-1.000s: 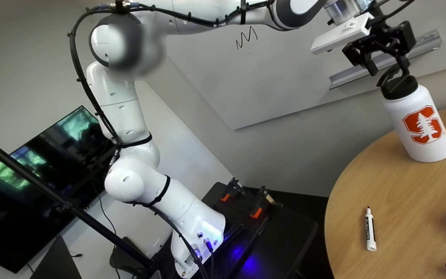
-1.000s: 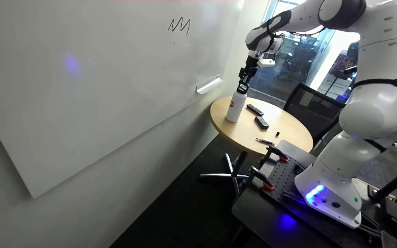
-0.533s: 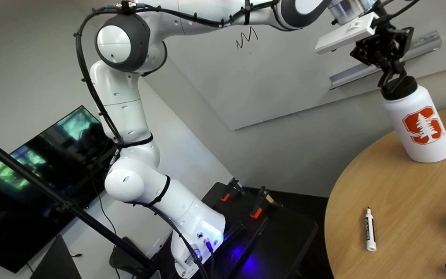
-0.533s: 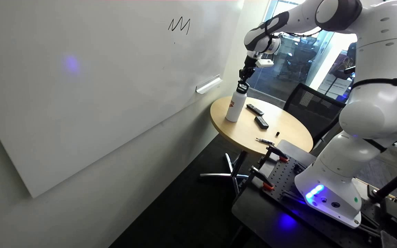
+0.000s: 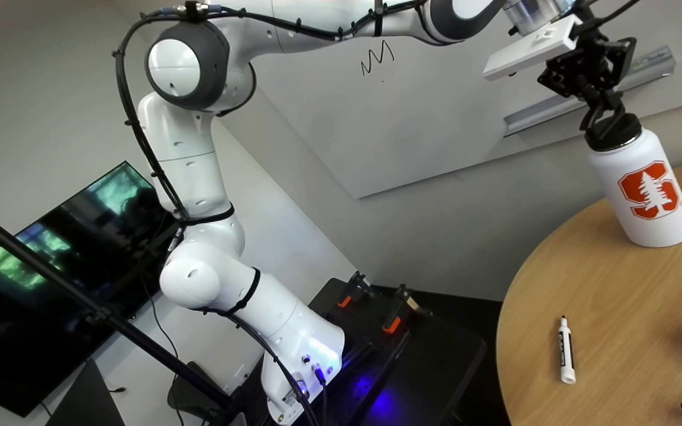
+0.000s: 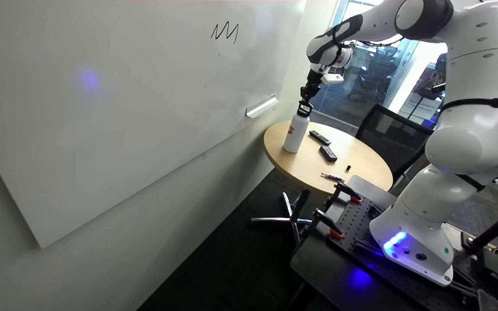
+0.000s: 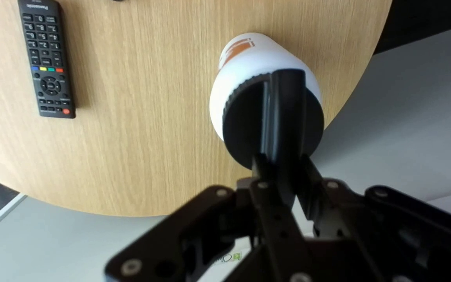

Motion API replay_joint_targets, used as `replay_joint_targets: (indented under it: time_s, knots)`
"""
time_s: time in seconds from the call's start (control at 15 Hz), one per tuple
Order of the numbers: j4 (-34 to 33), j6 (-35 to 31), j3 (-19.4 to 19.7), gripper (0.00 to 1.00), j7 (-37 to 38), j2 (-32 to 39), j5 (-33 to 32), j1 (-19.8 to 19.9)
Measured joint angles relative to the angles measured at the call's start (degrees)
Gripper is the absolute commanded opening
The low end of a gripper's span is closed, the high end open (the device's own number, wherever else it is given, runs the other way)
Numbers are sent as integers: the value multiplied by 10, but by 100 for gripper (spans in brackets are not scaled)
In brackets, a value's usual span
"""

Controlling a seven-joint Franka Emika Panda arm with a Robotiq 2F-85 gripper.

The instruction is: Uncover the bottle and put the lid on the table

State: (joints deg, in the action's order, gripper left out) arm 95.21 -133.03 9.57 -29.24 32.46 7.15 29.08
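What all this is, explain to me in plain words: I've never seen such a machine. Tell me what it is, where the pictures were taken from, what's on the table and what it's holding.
The big white thing is a robot arm, a chain of joints ending in black fingers, which do the grasping. The wide pictures are taken from two different spots away from the arm; the close-up is taken from the arm itself, looking past its fingers.

On the round table stands a white bottle. Also on it are a remote, a marker, and a dark block and small dark cylinder that I can't identify.

The fingers are shut on the handle of the black lid, which sits on top of the bottle.
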Motion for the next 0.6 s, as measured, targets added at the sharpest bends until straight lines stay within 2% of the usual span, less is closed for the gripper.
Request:
replay_joint_targets:
  time_s: [0.6]
  knots:
    - [-1,1,0,5,-10,-16,-1,9]
